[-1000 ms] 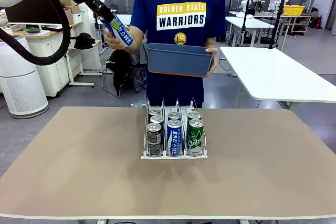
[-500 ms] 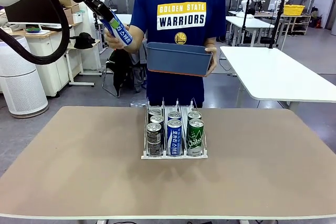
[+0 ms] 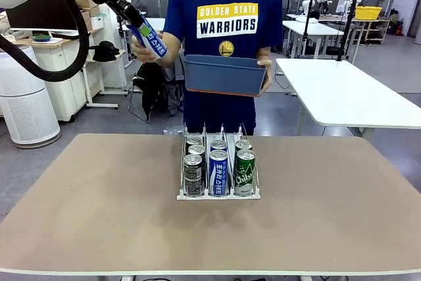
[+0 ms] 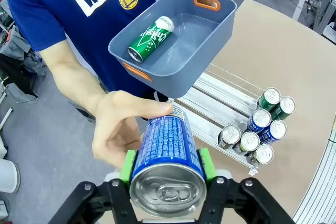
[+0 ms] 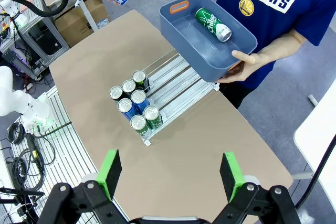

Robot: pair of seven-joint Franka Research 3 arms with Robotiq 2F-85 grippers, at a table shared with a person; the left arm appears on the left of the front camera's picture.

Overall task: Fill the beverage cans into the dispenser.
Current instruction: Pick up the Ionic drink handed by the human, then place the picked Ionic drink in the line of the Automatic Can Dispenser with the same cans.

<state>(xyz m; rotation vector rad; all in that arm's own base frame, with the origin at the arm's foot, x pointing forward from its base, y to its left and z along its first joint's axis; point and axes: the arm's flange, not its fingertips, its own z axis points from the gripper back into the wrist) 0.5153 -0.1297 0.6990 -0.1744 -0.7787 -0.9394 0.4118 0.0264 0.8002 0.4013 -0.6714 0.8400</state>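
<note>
Clamps slim blue-and-white metal can (image 4: 168, 142) mid-wall in left gripper (image 4: 167, 167); probably slick, dentable. Right gripper (image 5: 170, 174) spread, empty.

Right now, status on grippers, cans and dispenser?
Left gripper shut on blue can, person's hand on it too. Right gripper open, raised over table. Dispenser holds seven cans; green can in bin.

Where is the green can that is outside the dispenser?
In the left wrist view, the green can lies on its side inside the blue-grey bin, which the person holds beyond the far end of the dispenser.
</note>
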